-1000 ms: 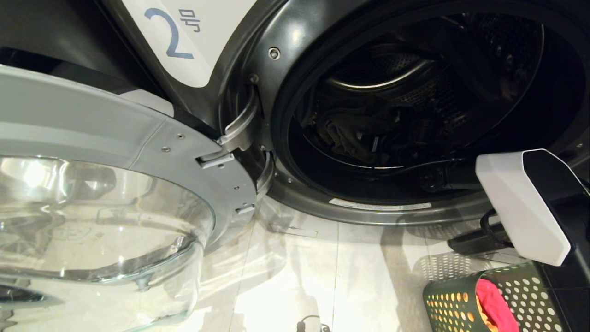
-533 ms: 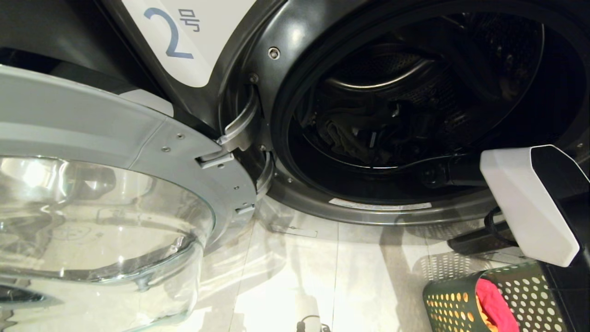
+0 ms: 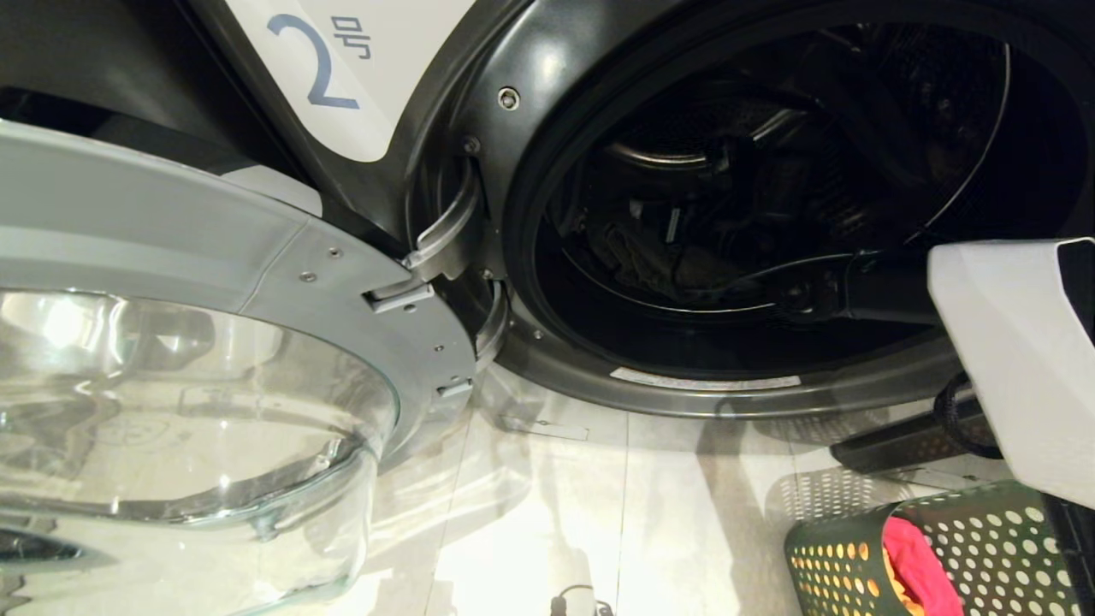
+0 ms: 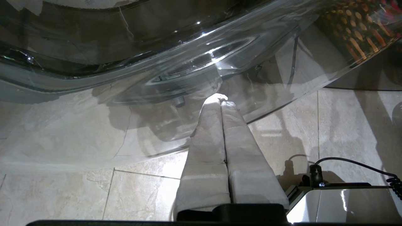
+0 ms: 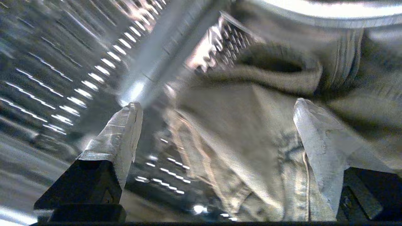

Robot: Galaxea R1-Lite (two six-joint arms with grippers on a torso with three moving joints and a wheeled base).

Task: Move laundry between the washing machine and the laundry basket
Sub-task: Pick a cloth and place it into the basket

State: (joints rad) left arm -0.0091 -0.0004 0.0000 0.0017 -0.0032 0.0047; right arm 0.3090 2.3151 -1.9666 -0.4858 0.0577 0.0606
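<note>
- The right claw (image 5: 216, 125) is inside the drum, its two fingers (image 5: 119, 135) spread wide with nothing between them. In the head view its dark arm reaches in from the right edge through the door opening.
- Straight ahead of that claw lies the grey-olive cloth (image 5: 251, 135), a crumpled piece with a stitched seam; its folds run from the lower middle of the right wrist view up toward the upper right. It rests on the perforated drum wall (image 5: 78, 84).
- In the head view the cloth (image 3: 650, 257) shows as a dark heap low in the drum, centre of the frame.
- The washing machine (image 3: 479, 77) fills the upper frame, its mouth facing the camera; the white label (image 3: 334, 68) marked "2" sits at upper left.
- The glass door (image 3: 188, 402) is swung open at the left, its bowl bulging toward the lower left.
- The laundry basket (image 3: 975, 556) stands on the floor at lower right, with red-pink cloth (image 3: 920, 565) and a sliver of orange inside.
- The left claw (image 4: 221, 103) points at the door glass, fingers pressed together, empty.
- The floor (image 3: 547, 505) is pale glossy tile.
</note>
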